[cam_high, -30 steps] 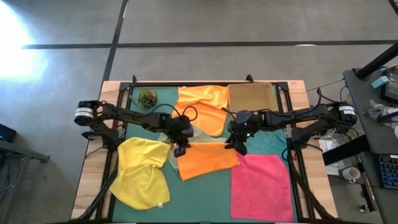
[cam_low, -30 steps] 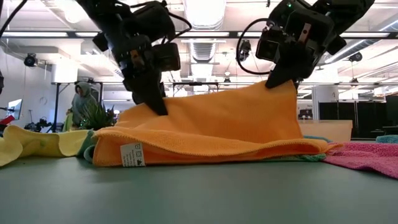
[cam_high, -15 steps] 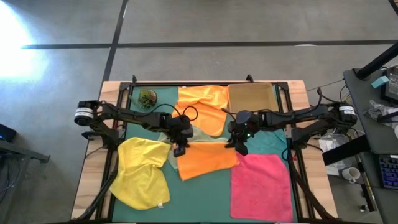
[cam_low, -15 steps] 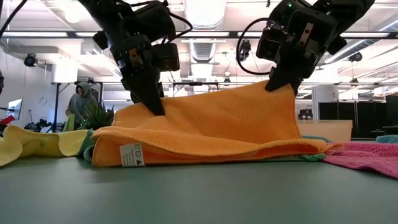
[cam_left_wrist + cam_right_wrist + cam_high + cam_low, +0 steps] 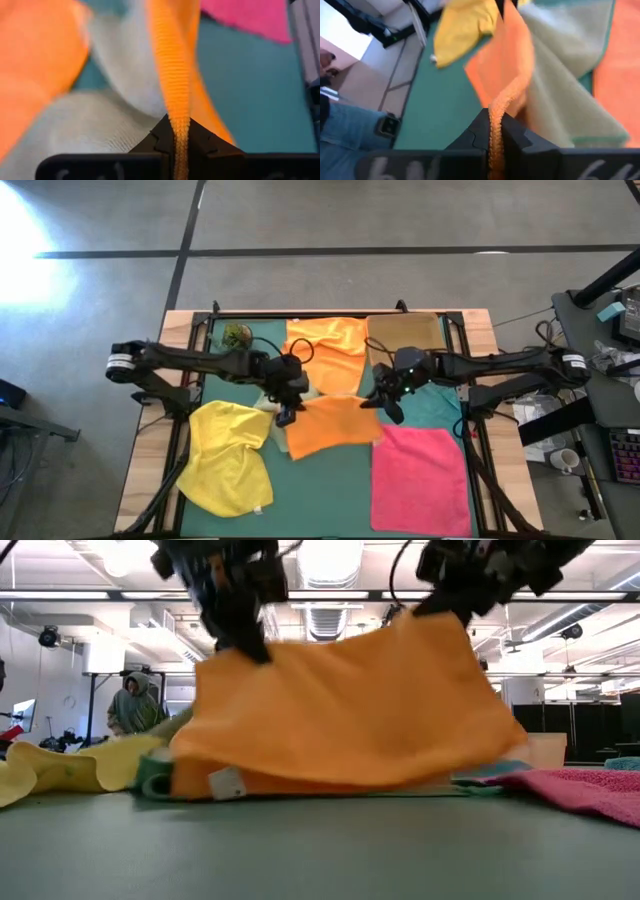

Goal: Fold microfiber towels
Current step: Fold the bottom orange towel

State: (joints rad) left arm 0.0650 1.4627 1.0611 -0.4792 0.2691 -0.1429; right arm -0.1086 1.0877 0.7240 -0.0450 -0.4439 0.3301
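Note:
An orange microfiber towel (image 5: 330, 427) hangs mid-table between my two grippers, both shut on it. My left gripper (image 5: 288, 413) is at its far left corner and my right gripper (image 5: 384, 408) at its far right corner. In the low view the towel (image 5: 350, 710) is raised like a curtain, and its lower edge with the white label (image 5: 222, 783) rests on the table. Under it lies an olive green towel (image 5: 318, 393). A second orange towel (image 5: 325, 348) lies at the far side, a yellow one (image 5: 230, 458) at the near left, a pink one (image 5: 420, 480) at the near right and a teal one (image 5: 440, 405) by my right gripper. My left gripper pinches the orange towel's hemmed edge (image 5: 179, 125) between its two fingers at the far left corner (image 5: 238, 652). The fingers slant down from the far side. The towel hangs below them, and its lower edge rests on the table. My right gripper pinches the towel's hemmed edge (image 5: 495, 119) between its two fingers at the far right corner (image 5: 445, 622). It comes slanting down from the far right. The cloth hangs below, spread between the two holds, with its lower part on the table.
A shallow tan tray (image 5: 405, 338) stands at the far right and a small green plant ball (image 5: 237, 336) at the far left. Bare green mat (image 5: 320, 500) shows at the near middle. A person (image 5: 130, 705) stands in the room behind the table.
Both grippers have risen together with the orange towel's far edge. That edge has gone from a low hump to a raised curtain. The towel's near edge with the label has stayed on the table, drawn a little toward the far side.

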